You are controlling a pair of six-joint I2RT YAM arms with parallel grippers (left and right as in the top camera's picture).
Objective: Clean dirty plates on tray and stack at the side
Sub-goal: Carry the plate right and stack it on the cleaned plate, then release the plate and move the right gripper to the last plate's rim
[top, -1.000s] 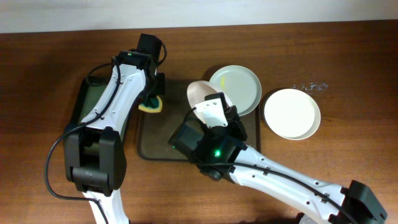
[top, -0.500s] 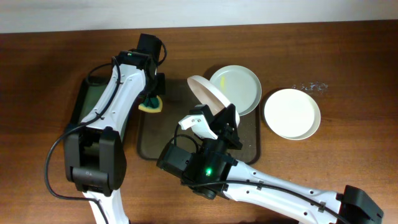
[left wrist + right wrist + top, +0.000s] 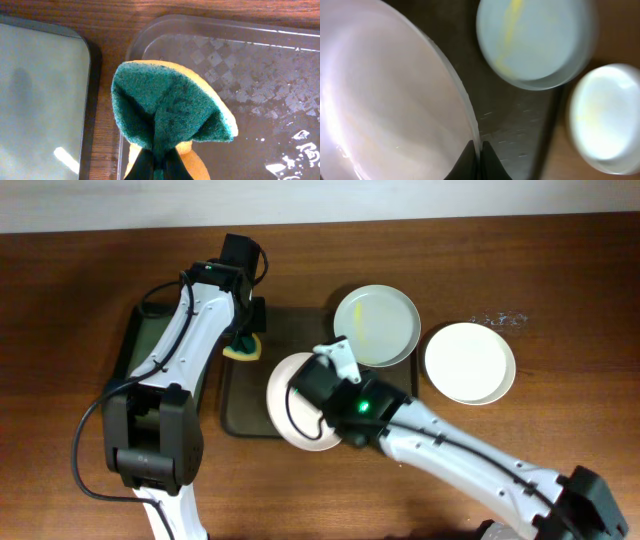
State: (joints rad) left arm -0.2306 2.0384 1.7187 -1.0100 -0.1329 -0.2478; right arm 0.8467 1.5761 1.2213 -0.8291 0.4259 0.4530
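Plate (image 3: 390,95) pinched by right hand (image 3: 479,150) gleams pinkish-white.

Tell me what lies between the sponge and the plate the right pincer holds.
Only bare tray floor, seen overhead: the sponge and held plate are apart with nothing between.

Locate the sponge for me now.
In the overhead view the sponge is pinched in the left gripper at the upper-left corner of the brown tray, beside the smaller green tray.
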